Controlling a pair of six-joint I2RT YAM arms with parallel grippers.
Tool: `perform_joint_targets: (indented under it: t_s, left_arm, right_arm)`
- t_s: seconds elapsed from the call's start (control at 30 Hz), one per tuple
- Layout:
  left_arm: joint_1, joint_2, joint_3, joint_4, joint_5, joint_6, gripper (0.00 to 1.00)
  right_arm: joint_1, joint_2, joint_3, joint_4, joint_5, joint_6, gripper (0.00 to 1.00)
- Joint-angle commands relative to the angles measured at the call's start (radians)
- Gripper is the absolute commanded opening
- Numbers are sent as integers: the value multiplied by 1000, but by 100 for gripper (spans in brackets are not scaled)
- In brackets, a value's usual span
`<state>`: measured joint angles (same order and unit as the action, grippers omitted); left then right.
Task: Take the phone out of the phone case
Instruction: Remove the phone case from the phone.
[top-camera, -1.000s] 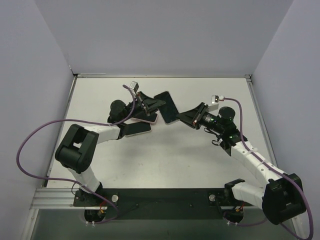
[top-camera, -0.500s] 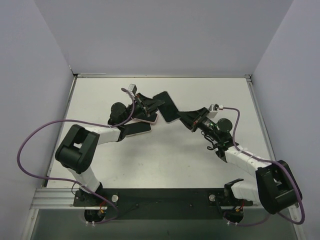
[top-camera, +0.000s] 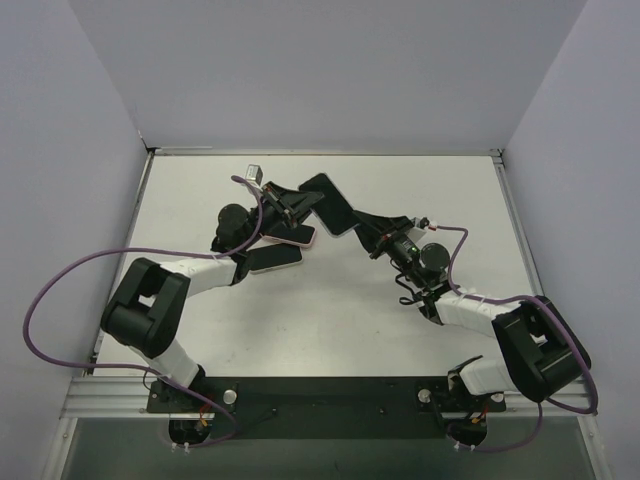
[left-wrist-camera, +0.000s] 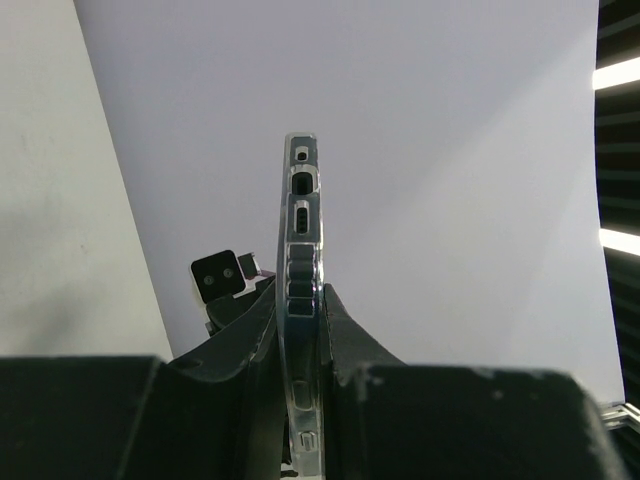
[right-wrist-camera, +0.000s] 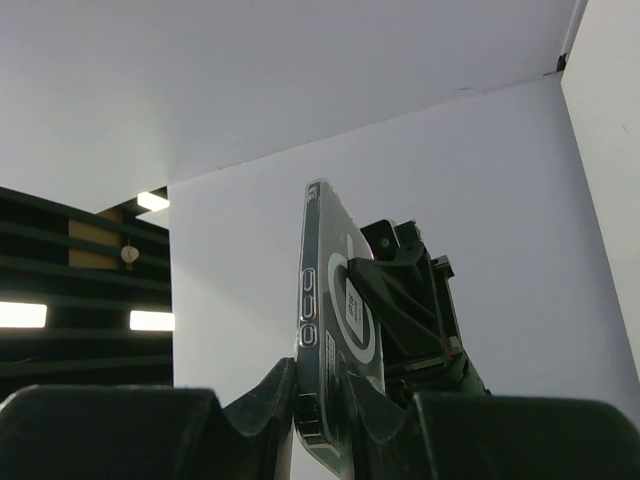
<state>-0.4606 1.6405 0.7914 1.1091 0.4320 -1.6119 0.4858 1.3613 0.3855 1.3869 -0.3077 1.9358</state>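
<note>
Phone (top-camera: 330, 206), seated in its clear phone case (left-wrist-camera: 300, 230), calls for opposed grips if it is to come free cleanly: by this view, one gripper should pin only the case's rim while the other works the handset out slowly, so the two parts do not slide off together. Nearest each wrist camera the cased handset stands edge-on between the fingers, the left gripper (left-wrist-camera: 300, 310) clamped on one end and the right gripper (right-wrist-camera: 318, 390) clamped on the opposite end. Beyond it each arm faces the other, the device bridging them above the table (top-camera: 330, 310).
</note>
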Motion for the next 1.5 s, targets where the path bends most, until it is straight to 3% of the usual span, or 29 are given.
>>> perform_joint_targets:
  t_s: [0.0,0.53,0.83,1.2,1.47]
  left_arm:
    - [-46,-117,75,400,-19,-71,0]
    - [-30,-169,264,452,-51,-129,0]
    - [-26,-140,246,560,-128,-200,0]
    - [-10,-148,177,557,-183,-210,0]
    - [8,-171,175,560,-190,-218,0]
  right_arm:
    - [22,-7,21,279,84,143,0]
    - [25,-4,150,281,148,210,0]
    - [30,55,276,281,188,238,0]
    - [4,128,464,282,242,265,0]
    - [-68,102,389,281,193,217,0]
